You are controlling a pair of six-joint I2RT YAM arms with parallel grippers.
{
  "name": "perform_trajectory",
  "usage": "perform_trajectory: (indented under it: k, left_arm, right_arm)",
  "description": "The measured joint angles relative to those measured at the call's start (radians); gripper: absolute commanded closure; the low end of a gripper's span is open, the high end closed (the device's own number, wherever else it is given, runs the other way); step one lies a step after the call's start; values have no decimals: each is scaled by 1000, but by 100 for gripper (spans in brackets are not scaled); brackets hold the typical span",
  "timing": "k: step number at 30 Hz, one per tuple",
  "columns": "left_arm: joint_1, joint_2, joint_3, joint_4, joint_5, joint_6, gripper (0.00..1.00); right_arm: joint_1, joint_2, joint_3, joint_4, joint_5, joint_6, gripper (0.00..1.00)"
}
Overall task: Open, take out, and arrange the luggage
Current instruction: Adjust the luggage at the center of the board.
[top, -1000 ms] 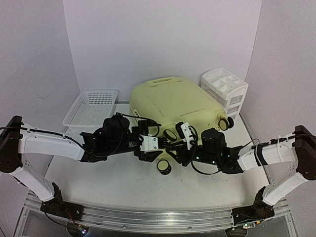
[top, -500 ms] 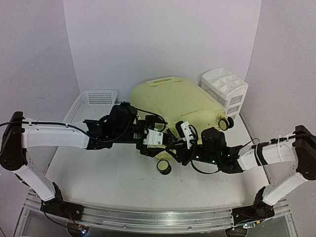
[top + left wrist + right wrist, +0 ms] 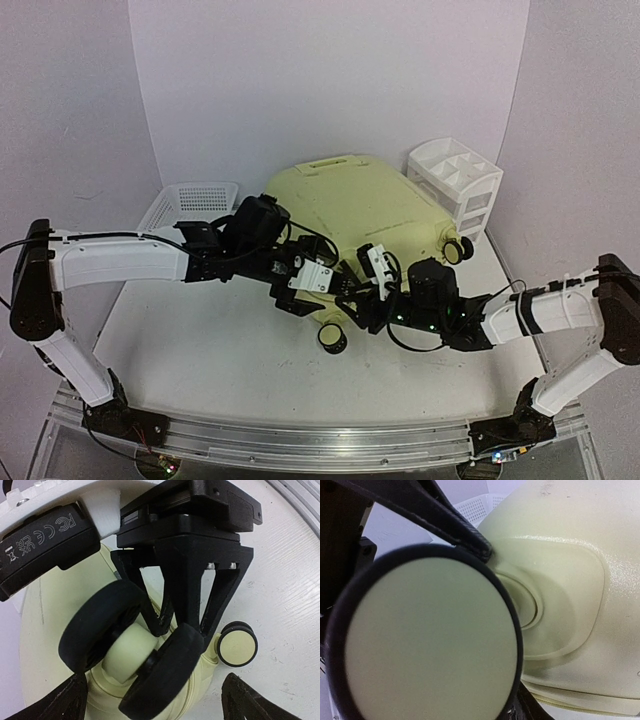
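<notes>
The luggage, a pale yellow-green hard-shell suitcase, lies flat and closed at the back of the table. In the left wrist view its shell carries a twin caster wheel with black tyres. My left gripper hovers open over that wheel, one finger on each side, not touching it. My right gripper is partly open at the same wheel, whose cream disc fills the right wrist view, with the shell beside it. From above, the left gripper and right gripper meet at the suitcase's near corner.
Another wheel is attached to the suitcase in front of both grippers, and a further one is at the right corner. A white mesh basket stands back left, partly behind my left arm. A white drawer organizer stands back right.
My left arm has turned its gripper, which stays over the suitcase's near corner and the wheel. The right arm has hardly moved.
</notes>
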Motion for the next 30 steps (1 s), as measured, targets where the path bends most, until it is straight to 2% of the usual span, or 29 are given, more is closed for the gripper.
perform_trajectory:
  k: [7, 12, 15, 17, 22, 24, 30]
  left_arm:
    - [0, 0, 6, -8, 1, 0, 8]
    - [0, 0, 6, -6, 12, -5, 21]
    - [0, 0, 7, 0, 23, -1, 24]
    - [1, 0, 7, 2, 34, -1, 25]
    - [-1, 0, 6, 10, 54, 12, 15]
    - [-7, 0, -4, 35, 51, 37, 14]
    - [-40, 0, -62, 130, 12, 112, 23]
  right_arm:
    - [0, -7, -22, -2, 22, 9, 59]
    - [0, -7, -34, 0, 29, 23, 59]
    - [0, -7, -35, 0, 29, 26, 59]
    - [0, -7, -35, 0, 29, 27, 59]
    - [0, -7, -35, 0, 29, 27, 59]
    - [0, -8, -35, 0, 29, 29, 59]
    - [0, -13, -35, -6, 29, 31, 60]
